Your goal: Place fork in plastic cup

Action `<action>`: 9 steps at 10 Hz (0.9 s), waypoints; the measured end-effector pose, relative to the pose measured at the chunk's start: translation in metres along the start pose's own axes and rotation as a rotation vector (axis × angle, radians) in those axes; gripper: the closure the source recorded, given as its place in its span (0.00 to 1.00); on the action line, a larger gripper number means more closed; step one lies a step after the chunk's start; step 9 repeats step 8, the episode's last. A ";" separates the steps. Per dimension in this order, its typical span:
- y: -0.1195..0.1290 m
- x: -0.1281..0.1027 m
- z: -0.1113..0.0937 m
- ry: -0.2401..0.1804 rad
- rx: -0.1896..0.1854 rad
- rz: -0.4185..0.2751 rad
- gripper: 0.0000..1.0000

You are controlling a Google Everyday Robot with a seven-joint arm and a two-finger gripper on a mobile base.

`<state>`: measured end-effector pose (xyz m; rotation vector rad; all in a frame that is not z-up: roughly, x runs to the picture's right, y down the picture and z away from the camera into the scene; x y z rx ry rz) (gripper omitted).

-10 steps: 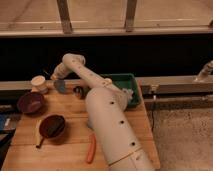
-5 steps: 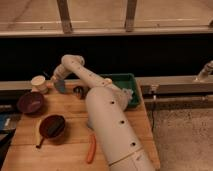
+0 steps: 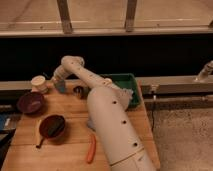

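Observation:
My gripper is at the far left of the wooden table, at the end of the white arm. It hangs right over the small pale blue-grey plastic cup, which stands just right of the cream cup. The gripper covers most of the plastic cup's mouth. I can make out the thin dark fork's handle; it sticks up just behind the gripper.
A small dark round cup stands right of the plastic cup. A green bin is at the back right. A purple bowl, a dark red bowl and an orange stick lie nearer.

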<state>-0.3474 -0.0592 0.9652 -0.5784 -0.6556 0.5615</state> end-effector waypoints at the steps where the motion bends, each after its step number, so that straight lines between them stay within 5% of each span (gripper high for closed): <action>1: 0.001 0.001 0.000 -0.003 -0.004 0.005 0.59; 5: 0.000 0.003 -0.003 -0.016 -0.005 0.002 0.25; 9: -0.001 0.000 -0.010 -0.036 0.020 -0.007 0.24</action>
